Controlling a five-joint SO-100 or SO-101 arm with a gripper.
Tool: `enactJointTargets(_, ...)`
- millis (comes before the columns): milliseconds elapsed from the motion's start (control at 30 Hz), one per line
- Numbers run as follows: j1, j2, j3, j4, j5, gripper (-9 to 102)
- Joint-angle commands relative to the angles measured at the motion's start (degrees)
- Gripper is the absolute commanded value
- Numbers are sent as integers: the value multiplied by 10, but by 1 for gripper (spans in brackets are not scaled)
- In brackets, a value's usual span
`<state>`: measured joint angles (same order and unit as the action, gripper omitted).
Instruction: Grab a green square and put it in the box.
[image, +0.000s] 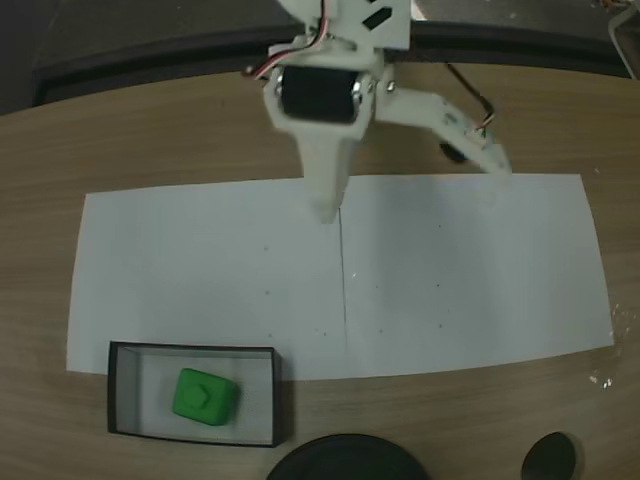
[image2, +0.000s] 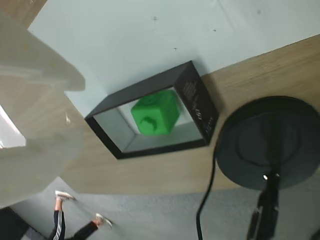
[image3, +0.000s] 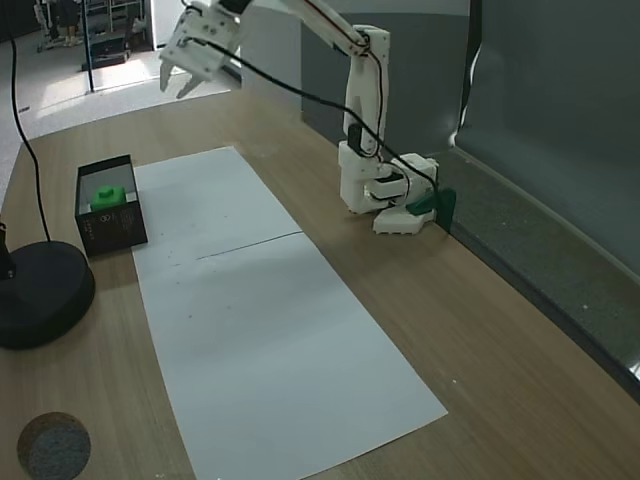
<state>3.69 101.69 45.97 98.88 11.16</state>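
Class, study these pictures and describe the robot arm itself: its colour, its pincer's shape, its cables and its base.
The arm is white plastic, with a black motor block at the wrist. Its pincer has two tapered white fingers. Thin dark cables run along it, with red and white wires near the wrist. The white base has a dark green part.

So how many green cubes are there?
1. The green square sits inside the box, near the black round base.

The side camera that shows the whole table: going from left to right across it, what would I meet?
Round black disc → the box with the green square in it → the robot's hand, raised in the air → white paper sheet → white robot base.
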Motion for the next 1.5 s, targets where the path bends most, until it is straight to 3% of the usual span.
enactJointTargets(0,-34,185,48,1,-1,5)
enactJointTargets(267,-42,545,403,-47,-53,5)
enactJointTargets(600,-43,884,802,-215,-101,5)
enactJointTargets(700,-42,933,878,-275,-109,0)
enactJointTargets(1233,-28,975,1235,-464,-121,0)
enactJointTargets(1467,-33,974,1310,-463,-120,0)
